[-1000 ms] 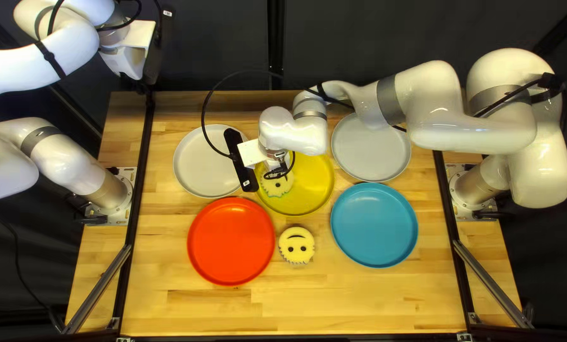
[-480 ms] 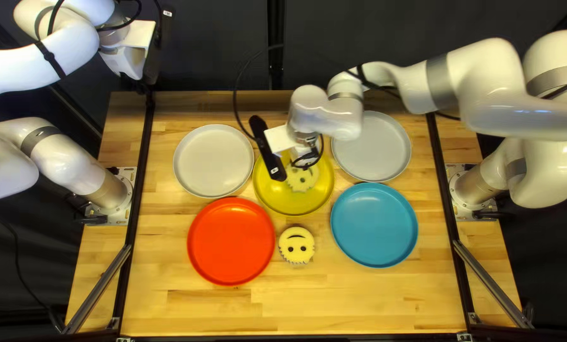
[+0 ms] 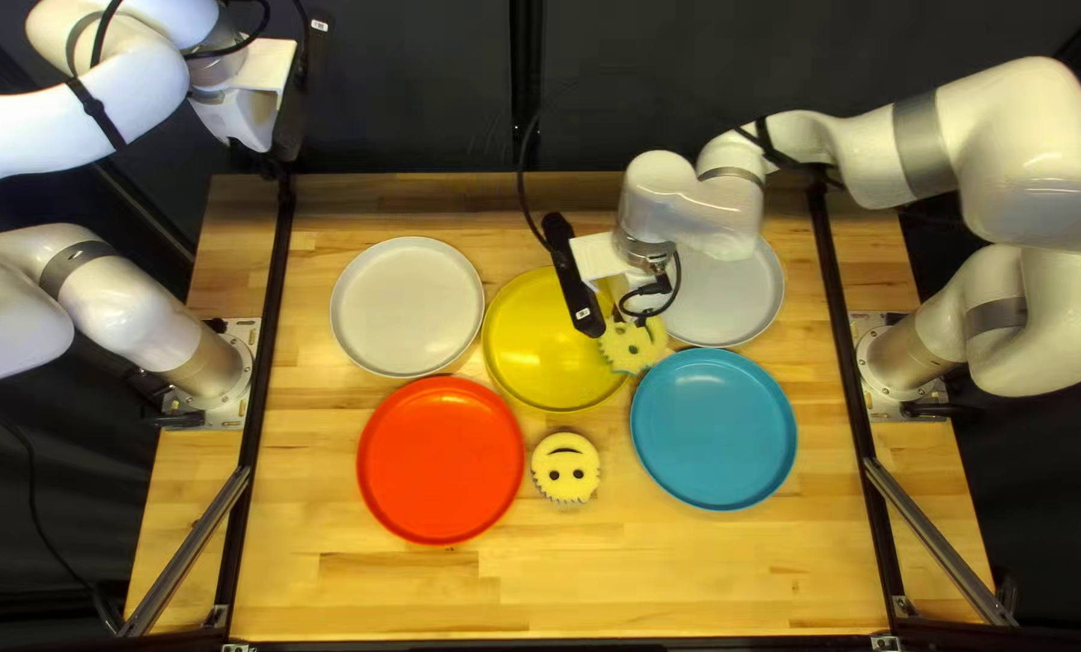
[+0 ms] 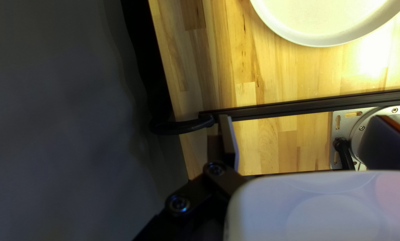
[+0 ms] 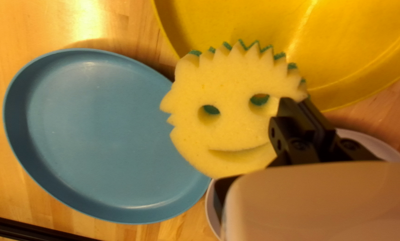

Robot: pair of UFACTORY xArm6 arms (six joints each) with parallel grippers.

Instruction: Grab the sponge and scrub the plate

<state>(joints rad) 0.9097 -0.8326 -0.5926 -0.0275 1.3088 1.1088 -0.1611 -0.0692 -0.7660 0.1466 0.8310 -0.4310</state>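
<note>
In the top left view my right gripper hangs by the yellow plate's right edge, its fingertips hidden, with a smiley sponge under it. From the right wrist view, my right gripper is shut on that yellow sponge at its edge, over the side of the yellow plate and beside the blue plate. Part of my left gripper shows raised beyond the table's far left corner; in the left wrist view my left gripper is open, one finger visible, the other hidden.
A second smiley sponge lies between the red plate and the blue plate. A light grey plate is at the back left; another grey plate is partly under my right arm.
My right gripper has carried the sponge rightward from over the yellow plate's left part to its right edge. The left arm, plates and other sponge have stayed put.
</note>
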